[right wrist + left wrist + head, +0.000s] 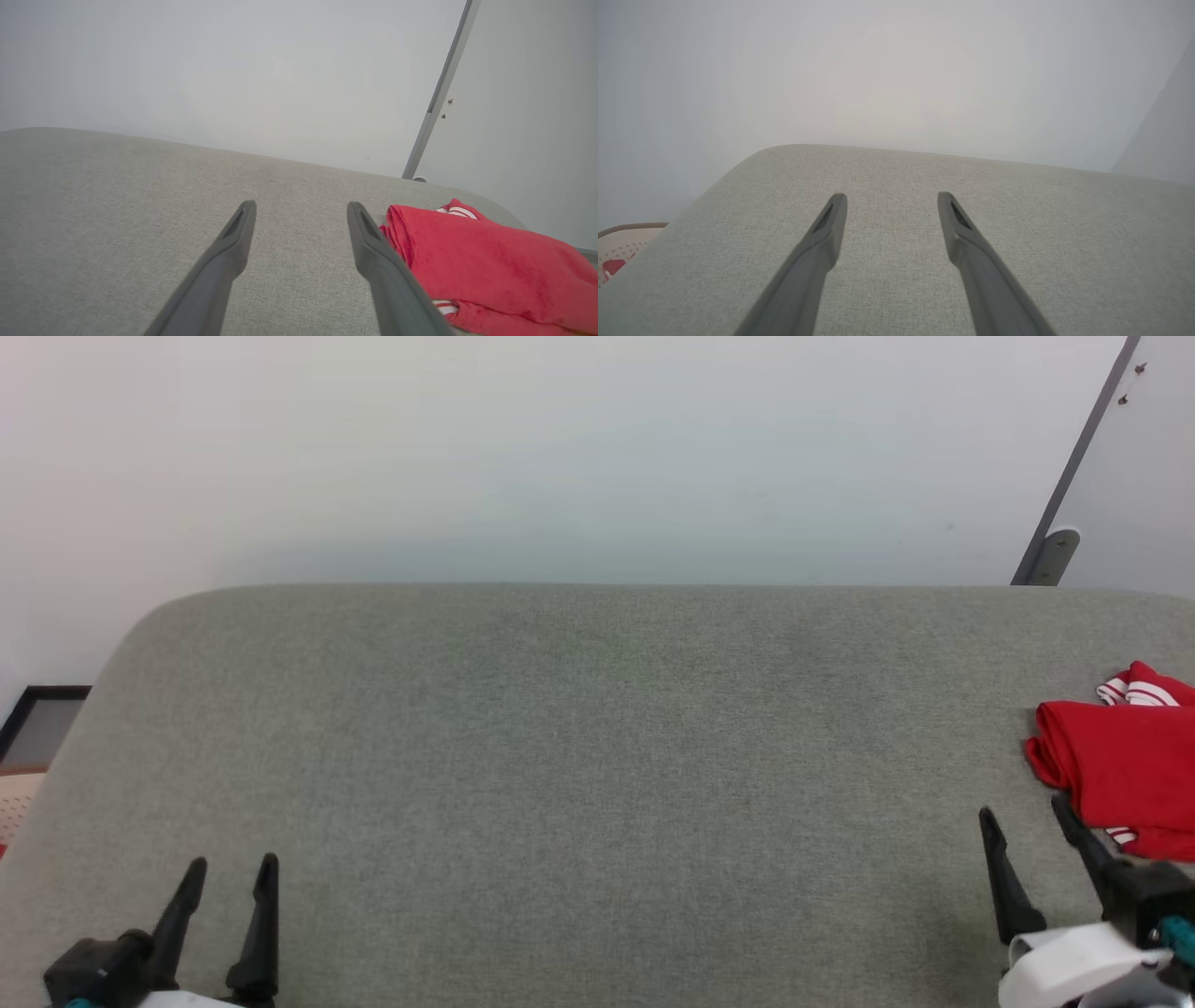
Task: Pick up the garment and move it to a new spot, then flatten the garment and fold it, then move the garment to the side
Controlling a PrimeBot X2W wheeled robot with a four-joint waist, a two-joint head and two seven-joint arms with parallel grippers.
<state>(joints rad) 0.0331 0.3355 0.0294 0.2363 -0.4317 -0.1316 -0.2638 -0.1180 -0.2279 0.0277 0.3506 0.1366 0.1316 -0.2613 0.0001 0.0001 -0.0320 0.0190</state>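
Leftmost, the left hand of two long dark fingers is spread wide, empty, above the grey-green fabric tabletop. The right hand (equally spread, empty) is just beside the folded bright red jersey garment at the right edge.

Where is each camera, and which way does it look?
Head view: on the head, looking down at the cushion; left tool lower left, right tool lower right.
Left wrist view: on the left wrist, along its open tool, over bare cushion.
Right wrist view: on the right wrist, along its open tool.
Head and right wrist views share the red garment.
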